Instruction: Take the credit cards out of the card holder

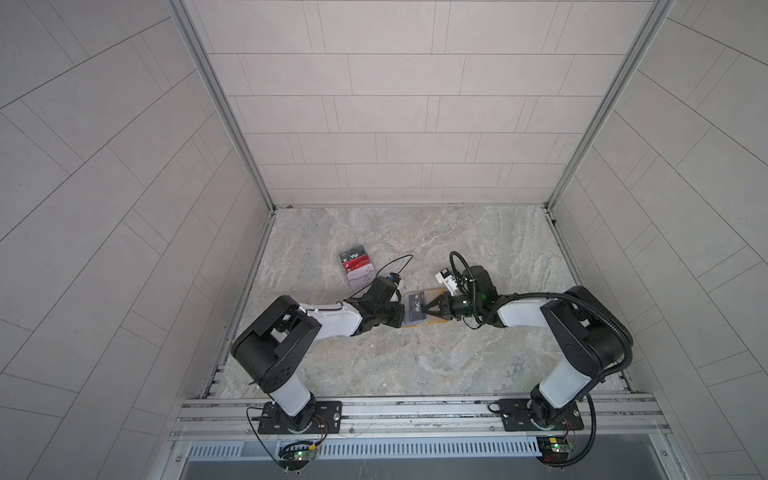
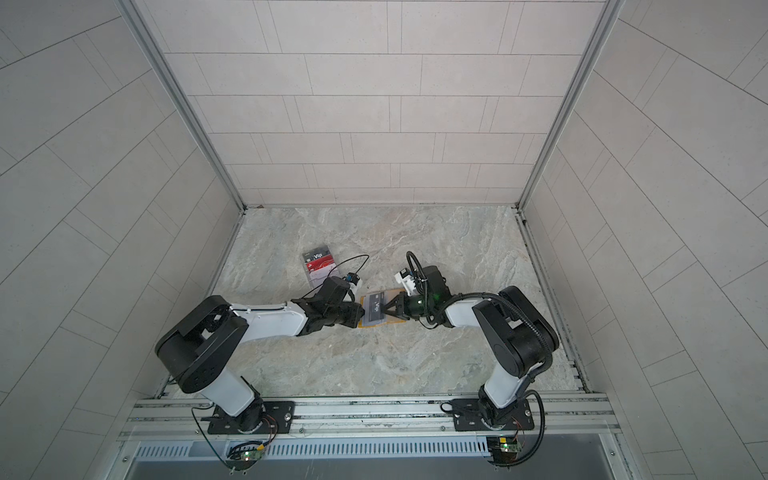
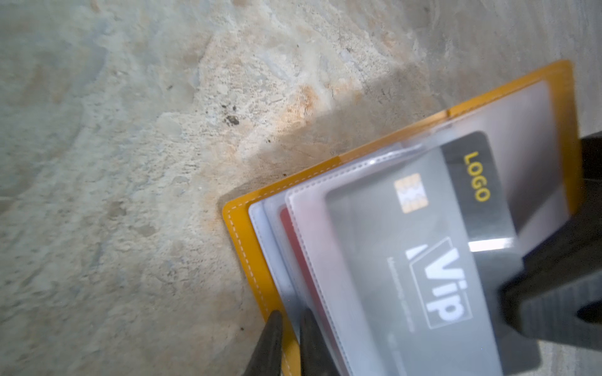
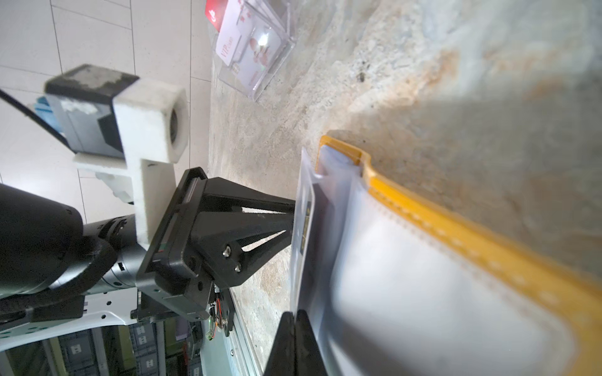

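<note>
Mustard card holder point(image 3: 250, 260) clamped in my left gripper point(image 3: 291, 320); my right gripper point(image 4: 294, 314) pinches the black card point(image 3: 407, 234) marked "Vip"; "LOGO" reads only from my left wrist.

Top views overlook everything; wrist views closely share the card holder point(image 3: 250, 257).

A clear acrylic box point(image 1: 354, 284) with slanted tiers stands on the marble tabletop point(image 1: 415, 365), left of centre and toward the back in both top views. A black Vip card point(image 1: 415, 307), with yellow LOGO lettering and a gold chip, lies near mid-frame. Pale tiled walls point(image 1: 395, 104) enclose three sides.
</note>
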You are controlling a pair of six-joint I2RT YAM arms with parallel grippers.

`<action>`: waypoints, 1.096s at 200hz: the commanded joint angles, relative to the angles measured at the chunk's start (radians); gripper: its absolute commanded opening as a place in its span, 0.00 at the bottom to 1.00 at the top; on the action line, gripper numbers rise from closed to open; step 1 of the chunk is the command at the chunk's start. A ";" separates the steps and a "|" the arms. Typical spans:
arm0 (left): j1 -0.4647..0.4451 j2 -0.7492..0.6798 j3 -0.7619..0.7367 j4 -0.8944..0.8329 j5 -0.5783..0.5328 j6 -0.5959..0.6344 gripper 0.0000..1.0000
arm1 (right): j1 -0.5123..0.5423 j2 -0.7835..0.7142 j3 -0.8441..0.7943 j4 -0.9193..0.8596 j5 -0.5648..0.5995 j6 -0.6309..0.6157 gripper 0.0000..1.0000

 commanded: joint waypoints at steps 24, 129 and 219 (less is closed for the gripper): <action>-0.009 0.028 -0.024 -0.102 -0.003 -0.003 0.17 | -0.023 -0.105 0.045 -0.309 0.081 -0.178 0.00; -0.009 -0.149 0.002 -0.158 0.026 0.017 0.51 | -0.093 -0.353 0.118 -0.668 0.228 -0.393 0.00; 0.040 -0.436 0.179 -0.442 0.380 0.242 0.80 | -0.088 -0.501 0.096 -0.484 -0.111 -0.411 0.00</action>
